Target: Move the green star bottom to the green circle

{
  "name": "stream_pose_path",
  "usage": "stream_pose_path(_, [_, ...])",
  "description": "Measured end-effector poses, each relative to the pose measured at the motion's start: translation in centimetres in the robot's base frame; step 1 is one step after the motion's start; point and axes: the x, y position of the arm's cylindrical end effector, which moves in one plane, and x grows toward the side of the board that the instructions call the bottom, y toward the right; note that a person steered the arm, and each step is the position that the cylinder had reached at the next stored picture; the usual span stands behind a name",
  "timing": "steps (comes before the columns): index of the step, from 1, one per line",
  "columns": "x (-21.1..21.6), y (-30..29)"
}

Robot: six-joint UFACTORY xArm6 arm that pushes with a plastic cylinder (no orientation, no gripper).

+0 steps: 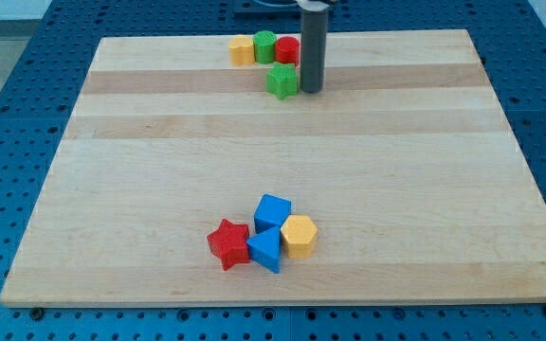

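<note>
The green star lies near the view's top, a little left of centre. The green circle stands just above it, between a yellow block on its left and a red block on its right. My tip is down on the board, right against the green star's right side. The rod partly hides the red block's right edge.
A cluster sits near the view's bottom centre: a red star, a blue cube, a blue triangle-like block and a yellow hexagon. The wooden board lies on a blue pegboard table.
</note>
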Motion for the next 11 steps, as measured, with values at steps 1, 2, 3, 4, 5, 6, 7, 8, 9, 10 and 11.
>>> stream_pose_path(1, [1.7, -1.5])
stream_pose_path(2, [1.4, -4.4])
stream_pose_path(3, [-1.0, -2.8])
stream_pose_path(4, [-2.7, 0.0])
stream_pose_path(5, [-3.4, -2.8])
stream_pose_path(6, [-2.9, -4.1])
stream_pose_path(7, [0.9, -4.1])
stream_pose_path(8, [1.6, -5.2])
stream_pose_path(9, [-0.2, -6.7])
stream_pose_path(10, [-2.2, -6.7])
stream_pose_path(11, [-2.8, -6.9])
